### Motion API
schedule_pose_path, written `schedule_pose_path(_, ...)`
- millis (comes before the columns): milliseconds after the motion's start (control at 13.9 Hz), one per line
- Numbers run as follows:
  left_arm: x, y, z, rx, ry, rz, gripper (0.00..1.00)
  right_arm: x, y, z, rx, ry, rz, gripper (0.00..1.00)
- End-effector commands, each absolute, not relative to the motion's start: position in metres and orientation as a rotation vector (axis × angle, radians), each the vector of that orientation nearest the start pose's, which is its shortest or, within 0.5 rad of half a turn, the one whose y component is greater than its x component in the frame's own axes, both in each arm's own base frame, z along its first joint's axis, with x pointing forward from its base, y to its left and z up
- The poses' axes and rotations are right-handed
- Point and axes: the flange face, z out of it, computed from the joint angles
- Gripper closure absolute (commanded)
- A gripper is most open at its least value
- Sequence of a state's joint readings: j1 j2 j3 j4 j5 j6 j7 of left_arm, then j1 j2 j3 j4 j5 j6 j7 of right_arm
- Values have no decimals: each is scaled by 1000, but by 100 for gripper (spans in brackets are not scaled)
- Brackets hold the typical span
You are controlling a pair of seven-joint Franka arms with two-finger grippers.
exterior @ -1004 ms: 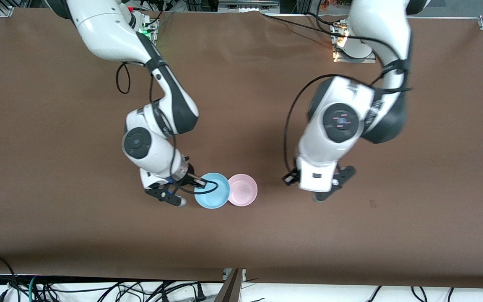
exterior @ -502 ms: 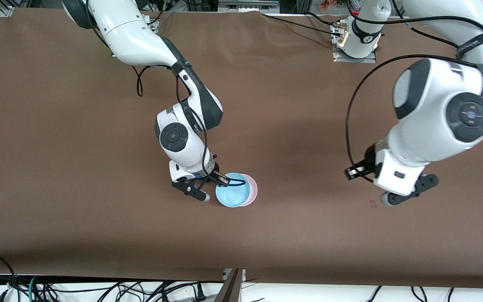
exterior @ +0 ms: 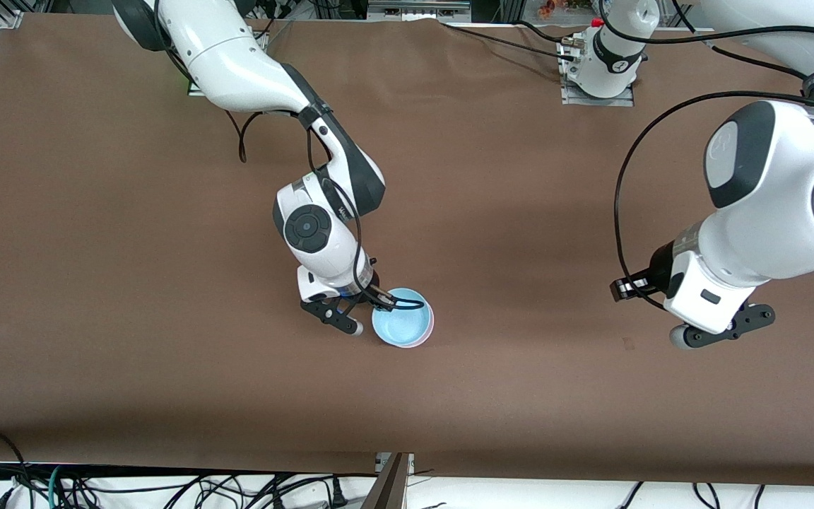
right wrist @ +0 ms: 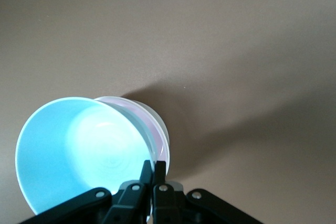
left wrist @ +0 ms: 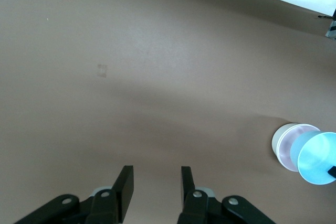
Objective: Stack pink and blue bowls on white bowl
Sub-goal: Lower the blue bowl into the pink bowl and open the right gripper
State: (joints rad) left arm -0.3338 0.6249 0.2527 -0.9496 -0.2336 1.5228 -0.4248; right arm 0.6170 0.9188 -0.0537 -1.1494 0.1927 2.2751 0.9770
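**Blue bowl held over the pink-on-white stack**

Right tool [exterior: 363, 311] sits low at mid-bench, fingers [right wrist: 148, 178] pinched together on the rim of the blue bowl [exterior: 400, 326]. That bowl hangs tilted directly over the pink bowl [exterior: 431, 323], of which the front view shows just a thin crescent at the edge toward the left arm's end.

Right wrist view: blue bowl [right wrist: 79, 153] fills the foreground, with the pink bowl's rim [right wrist: 149, 124] just under it and a white rim [right wrist: 161, 124] around that. Left wrist view confirms the order, seen from the side: white bowl [left wrist: 279, 139] at the base, pink bowl [left wrist: 290, 148] nested in it, blue bowl [left wrist: 317, 158] uppermost and tipped. Whether the blue bowl touches the pink one cannot be told.

Left tool [exterior: 723, 334] hovers above bare brown bench [exterior: 131, 247] toward the left arm's end, well apart from the bowls. Its fingers [left wrist: 124, 184] stand apart, holding nothing.
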Motion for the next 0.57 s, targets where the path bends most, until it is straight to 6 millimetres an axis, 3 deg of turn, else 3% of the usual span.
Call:
schedule_pose_path(0, 697, -121, 528, -3210, -385, 121, 56, 657, 444, 259, -2812, 727, -129, 100)
schedule_pose_path(430, 689, -92, 526, -3220, -282, 194, 55, 655, 447, 248, -2810, 724, -134, 100)
schedule_pose_path(502, 689, -91, 525, -3220, -285, 197, 55, 656, 445, 245, -2811, 724, -136, 80)
